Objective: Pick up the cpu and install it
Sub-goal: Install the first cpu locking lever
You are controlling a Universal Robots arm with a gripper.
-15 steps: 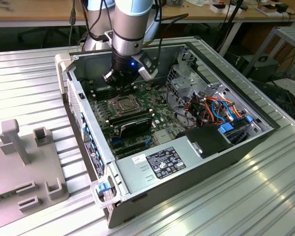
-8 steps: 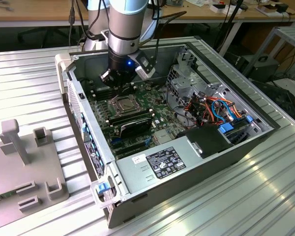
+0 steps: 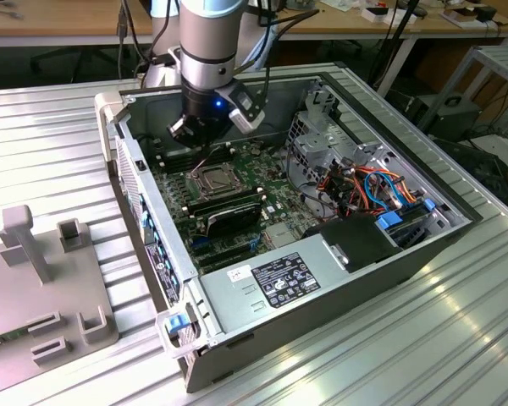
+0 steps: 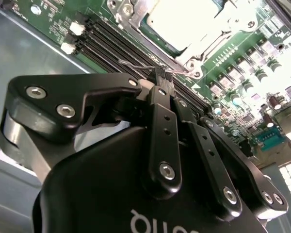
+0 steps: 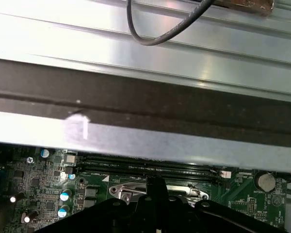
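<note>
One arm is lowered into the open case (image 3: 339, 279), which is laid on its side on the table (image 3: 59, 144) so that the motherboard (image 3: 237, 203) faces upward. The gripper (image 4: 160, 77) is seen in the second wrist view with its fingers (image 4: 162, 116) brought together, their tips pinched at the thin wire lever (image 4: 140, 65) of the socket (image 3: 212, 178); whether the lever is actually clamped cannot be told for certain. No chip is carried between the fingers.

The cpu (image 4: 184, 22) appears to be seated already in the socket, under the metal load frame (image 4: 136, 14), toward the case's far side in the exterior view, just beside the memory slots (image 4: 104, 41). The gripper is probably held at the lever because the frame has to be locked down over the chip.

At the table's edge on the exterior view's left a grey fixture (image 3: 34, 279) is set, well apart from the case. A cable (image 5: 155, 29) is seen lying across the table beyond the case wall in the first wrist view.
</note>
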